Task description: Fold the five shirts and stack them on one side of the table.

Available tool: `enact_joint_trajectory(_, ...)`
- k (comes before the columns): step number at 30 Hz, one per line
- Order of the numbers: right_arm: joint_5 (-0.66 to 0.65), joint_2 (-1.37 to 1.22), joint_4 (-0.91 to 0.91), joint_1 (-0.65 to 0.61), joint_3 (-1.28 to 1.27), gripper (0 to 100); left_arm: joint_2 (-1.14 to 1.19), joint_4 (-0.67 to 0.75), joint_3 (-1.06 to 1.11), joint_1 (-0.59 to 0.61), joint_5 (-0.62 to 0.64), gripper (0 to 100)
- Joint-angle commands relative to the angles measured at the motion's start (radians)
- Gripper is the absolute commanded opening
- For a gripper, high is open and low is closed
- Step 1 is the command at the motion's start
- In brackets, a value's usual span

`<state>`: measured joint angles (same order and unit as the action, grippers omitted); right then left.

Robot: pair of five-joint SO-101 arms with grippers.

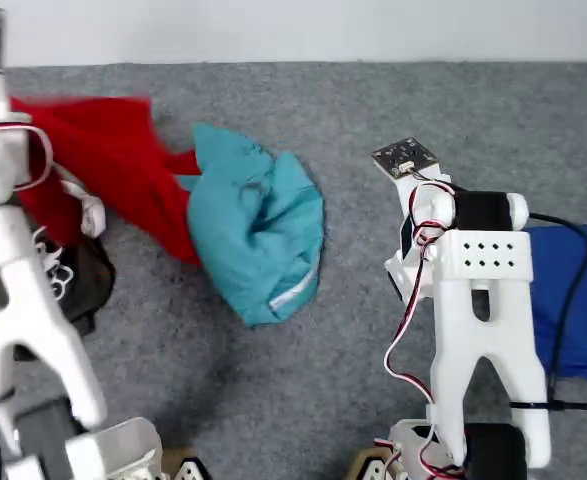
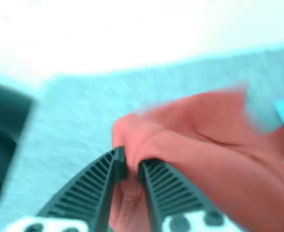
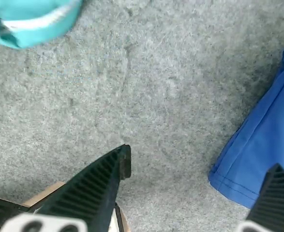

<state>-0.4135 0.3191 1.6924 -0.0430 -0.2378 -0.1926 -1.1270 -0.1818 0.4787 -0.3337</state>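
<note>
Left tool [image 2: 129, 166] has the red shirt [image 2: 204, 145], no fold started yet

It's pinched shut on a bunched edge at the tabletop's [image 1: 303, 390] left side; next I'd guess it needs spreading flat. Right tool [image 3: 201, 164] gapes wide, empty, beside the blue shirt [image 3: 262, 145]. Dark heap [image 1: 83, 285] under the left arm: can't tell what.

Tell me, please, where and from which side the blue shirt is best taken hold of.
Grip the blue shirt at its hemmed corner, which lies flat and free on the grey mat. Come from the bare-mat side, probably with the right arm, whose jaws stand open over that corner; one jaw could slide under the stitched edge there.
</note>
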Motion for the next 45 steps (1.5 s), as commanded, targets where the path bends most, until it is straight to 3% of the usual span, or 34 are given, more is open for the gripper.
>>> enact_joint_trajectory(1,-0.012,0.024,-0.013,-0.004,0.0,41.3,-0.196,0.006,-0.059,0.044,0.0,1)
enact_joint_trajectory(8,-0.012,0.024,-0.013,-0.007,0.0,41.3,-0.402,0.032,-0.054,0.19,0.0,1)
enact_joint_trajectory(15,-0.012,0.024,-0.013,-0.007,0.0,41.3,-0.41,0.157,0.005,0.388,0.032,1)
enact_joint_trajectory(21,-0.012,0.022,-0.013,-0.007,0.0,41.3,-0.41,0.344,0.242,0.382,0.114,1)
enact_joint_trajectory(27,-0.012,0.022,-0.013,-0.008,-0.002,41.3,-0.407,0.517,0.512,0.316,0.115,2)
enact_joint_trajectory(31,-0.012,0.022,-0.013,-0.008,-0.002,41.3,-0.407,0.517,0.662,0.296,0.121,10)
enact_joint_trajectory(35,-0.012,0.022,-0.016,-0.008,-0.032,41.3,-0.407,0.402,0.777,0.292,0.164,20)
enact_joint_trajectory(42,-0.012,0.028,-0.056,-0.008,-0.114,41.3,-0.41,0.233,0.831,0.319,0.23,21)
enact_joint_trajectory(45,-0.012,0.028,-0.056,-0.008,-0.114,41.3,-0.443,0.1,0.723,0.321,0.292,21)
